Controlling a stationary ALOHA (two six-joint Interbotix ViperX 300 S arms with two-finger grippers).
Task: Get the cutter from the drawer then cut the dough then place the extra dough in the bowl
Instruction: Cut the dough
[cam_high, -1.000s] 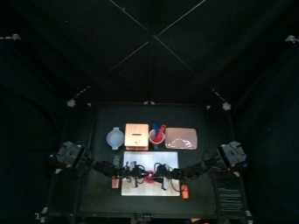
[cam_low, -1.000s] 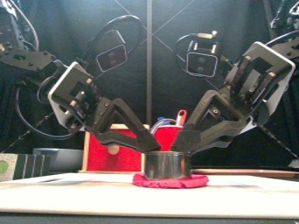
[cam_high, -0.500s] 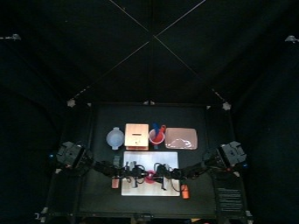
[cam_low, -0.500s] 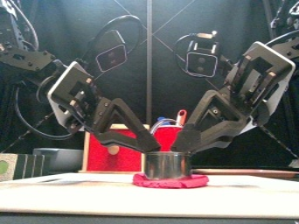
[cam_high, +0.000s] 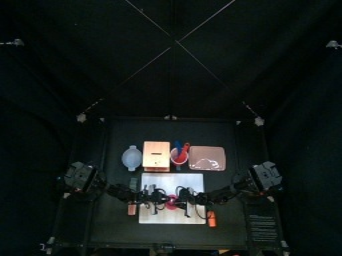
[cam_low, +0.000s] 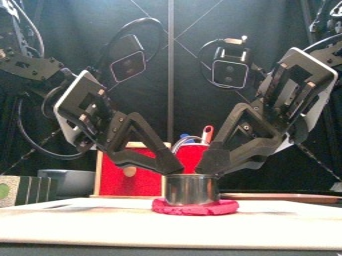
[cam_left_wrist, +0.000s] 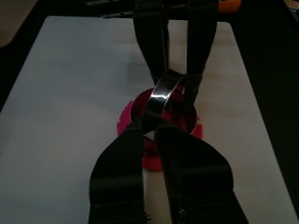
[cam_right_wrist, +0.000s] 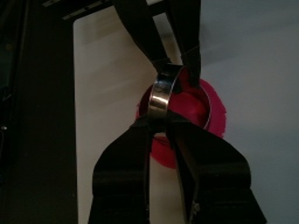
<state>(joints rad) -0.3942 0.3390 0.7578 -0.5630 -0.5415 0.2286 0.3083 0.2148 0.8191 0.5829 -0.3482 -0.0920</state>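
Cutter (cam_low: 195, 187), stiff slick metal, stands in soft pink dough (cam_low: 195, 207) on the white board (cam_low: 67, 215) by the counter's front edge. My left jaws and right jaws each clamp its handle. The dough's outer ring would likely tear, so I would pinch it low.

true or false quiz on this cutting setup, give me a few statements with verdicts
1. The cutter sits on the pink dough, which lies on the white cutting board. True.
2. Only one end effector is at the cutter. False: the left end effector and the right end effector both grip it, from opposite sides.
3. The dough is in the bowl. False: all of it lies on the board under the cutter; the bowl stands apart, behind the board on the left.
4. The pink tray lies behind the board, toward the right. True.
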